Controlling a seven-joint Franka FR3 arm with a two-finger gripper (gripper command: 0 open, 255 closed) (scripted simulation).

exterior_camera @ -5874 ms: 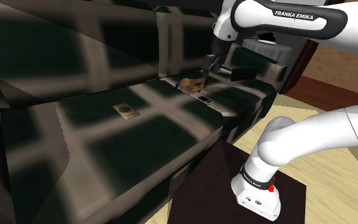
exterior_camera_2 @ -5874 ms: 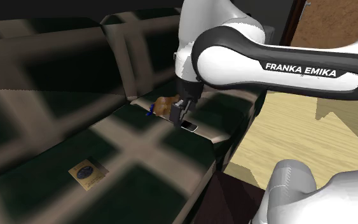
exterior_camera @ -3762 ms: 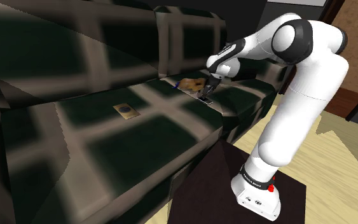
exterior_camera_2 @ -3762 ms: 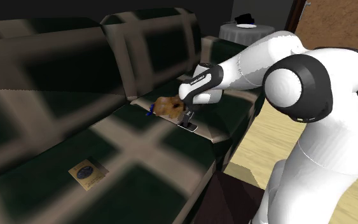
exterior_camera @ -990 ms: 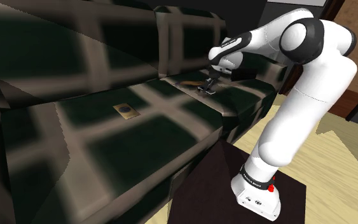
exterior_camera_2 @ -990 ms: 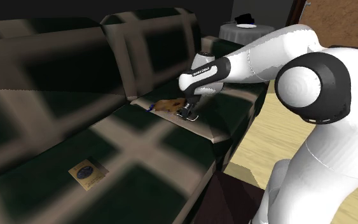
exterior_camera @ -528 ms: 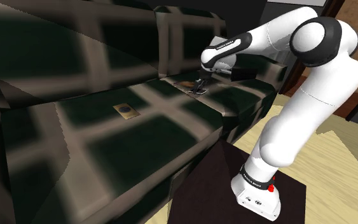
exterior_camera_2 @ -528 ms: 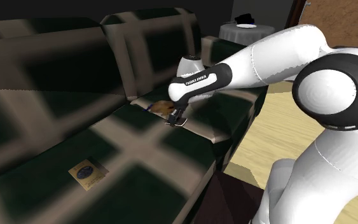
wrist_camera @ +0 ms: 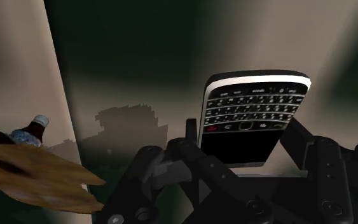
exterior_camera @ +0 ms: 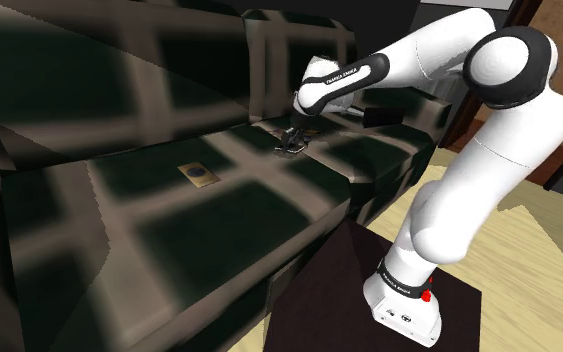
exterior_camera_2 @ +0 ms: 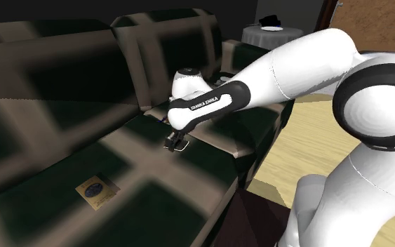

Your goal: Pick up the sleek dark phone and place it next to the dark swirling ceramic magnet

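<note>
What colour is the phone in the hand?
The phone is black with a pale silver rim, best seen in the wrist view.

Dim scene: the couch (exterior_camera: 169,210) under the gripper (exterior_camera: 291,146) is murky, a jagged shadow (wrist_camera: 130,124) ahead; the floor (exterior_camera: 534,250) behind is brighter.

The shoulder camera stands behind the dark stand (exterior_camera: 334,275) and looks down across the sofa (exterior_camera: 149,210). The second camera faces much the same way from nearer, sharing the seat and the magnet (exterior_camera: 198,174). The wrist camera looks along the gripper (wrist_camera: 244,137), close on the phone (wrist_camera: 254,108) and the cushion.
</note>
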